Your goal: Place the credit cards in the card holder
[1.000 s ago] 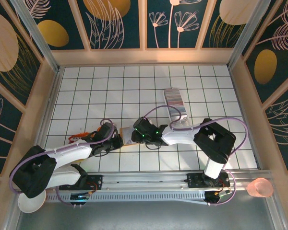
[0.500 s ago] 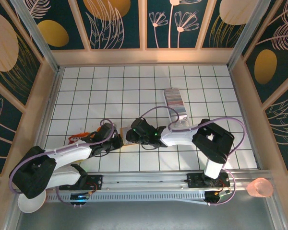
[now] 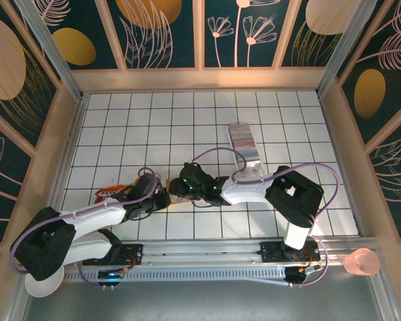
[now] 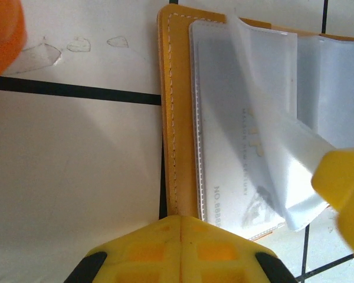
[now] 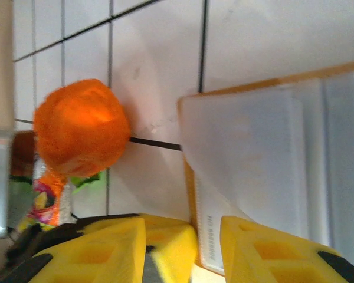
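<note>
Open card holder (image 4: 176, 118), card (image 4: 230, 153) in sleeve

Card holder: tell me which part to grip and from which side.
Probably the bare tan leather border of the card holder, approached from its outer edge, on the left in the left wrist view. The holder lies open and flat on the table, and its clear sleeves are floppy, one lifted.

In the left wrist view we read "NO 888…", printed sideways on the pale card (image 4: 236, 171) under a clear sleeve of the tan-brown leather card holder (image 4: 174, 118). The fainter lines beside it are too blurred for us to read.
</note>
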Tool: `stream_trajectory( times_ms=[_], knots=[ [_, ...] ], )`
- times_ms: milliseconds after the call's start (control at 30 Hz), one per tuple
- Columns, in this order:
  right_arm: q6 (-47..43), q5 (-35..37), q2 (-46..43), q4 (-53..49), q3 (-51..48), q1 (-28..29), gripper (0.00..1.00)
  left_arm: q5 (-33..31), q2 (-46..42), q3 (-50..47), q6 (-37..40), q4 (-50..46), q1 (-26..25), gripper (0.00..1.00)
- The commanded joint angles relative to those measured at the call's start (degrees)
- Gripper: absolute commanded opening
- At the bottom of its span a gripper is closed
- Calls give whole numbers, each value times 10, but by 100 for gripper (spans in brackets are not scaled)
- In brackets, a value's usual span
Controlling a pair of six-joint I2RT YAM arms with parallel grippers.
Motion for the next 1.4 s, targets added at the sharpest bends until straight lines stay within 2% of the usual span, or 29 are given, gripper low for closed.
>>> stream_trajectory(
  times_ms=[0,200,433,567,633,767,867,933,1100,1267,1300,1333,1367],
  knots=[
    [-18,13,-36,23,27,7,38,-9,-7,-11,-5,-4,-2,6],
    [-70,76,-123,-34,36,7,38,-10,-38,-12,-8,-9,-2,7],
    [-207,202,-249,-124,25,-9,36,-10,-103,15,-6,-54,-1,17],
    [-301,202,-312,-151,24,-53,34,-36,-137,40,-1,-96,-2,23],
    [-376,201,-334,-156,25,-73,33,-40,-143,51,1,-104,-1,28],
    [-651,189,-378,-134,23,-80,37,-39,-116,72,8,-101,-1,37],
    [-878,145,-413,-148,11,-81,40,-42,-78,81,12,-93,-2,38],
    [-978,119,-430,-177,13,-95,41,-42,-54,79,12,-75,-1,38],
    [-1154,-33,-451,-349,43,-189,42,-46,1,75,18,-38,-1,40],
    [-1268,-4,-426,-418,22,-269,46,-50,36,76,26,-21,-1,40],
    [-1280,5,-414,-432,17,-282,55,-51,43,77,27,-21,-1,40],
    [-1297,6,-403,-449,15,-299,68,-49,49,78,29,-20,-1,40],
    [-1316,5,-394,-460,10,-307,72,-48,53,77,30,-19,-1,39]
  ],
)
